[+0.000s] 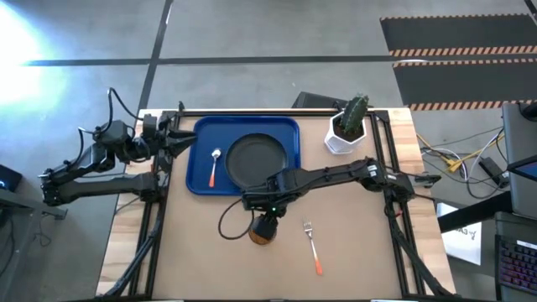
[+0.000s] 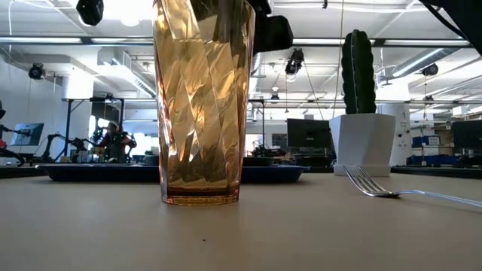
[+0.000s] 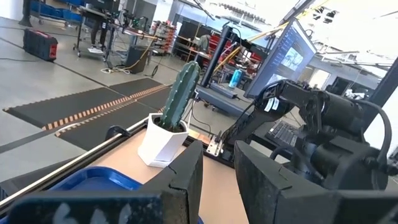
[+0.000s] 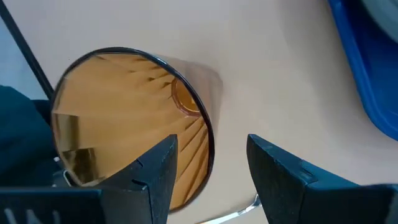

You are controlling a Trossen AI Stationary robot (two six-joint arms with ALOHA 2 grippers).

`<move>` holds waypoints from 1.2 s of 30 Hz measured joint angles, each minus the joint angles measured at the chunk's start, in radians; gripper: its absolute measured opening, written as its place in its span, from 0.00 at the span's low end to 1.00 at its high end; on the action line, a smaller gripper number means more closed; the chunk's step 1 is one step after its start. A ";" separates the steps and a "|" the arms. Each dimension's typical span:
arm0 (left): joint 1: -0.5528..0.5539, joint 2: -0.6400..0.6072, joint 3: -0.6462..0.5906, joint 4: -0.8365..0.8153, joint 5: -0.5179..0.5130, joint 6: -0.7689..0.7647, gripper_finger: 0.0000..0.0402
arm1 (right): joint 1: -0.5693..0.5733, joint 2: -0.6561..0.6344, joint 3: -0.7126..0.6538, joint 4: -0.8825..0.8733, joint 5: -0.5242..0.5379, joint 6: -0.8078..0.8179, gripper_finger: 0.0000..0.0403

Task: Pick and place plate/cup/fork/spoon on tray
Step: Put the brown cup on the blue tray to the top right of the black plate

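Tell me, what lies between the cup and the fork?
Nothing: between the cup and the fork there is only bare table, in the high view and the low view.

Robotics lab; monitors, robot rigs

cactus pot, blue tray, gripper

A green cactus stands upright in a white pot near the table's far right corner. The table is light wood with a dark frame along its edges. Beyond the far edge lies grey floor with a dark mat striped orange and white. Off the right edge, cables trail across the floor beside a keyboard. In the room behind, monitors sit on desks under ceiling lights.
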 joint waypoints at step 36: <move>0.000 0.003 0.000 -0.034 0.006 -0.004 0.19 | -0.122 -0.348 0.019 -0.099 0.854 -0.152 0.02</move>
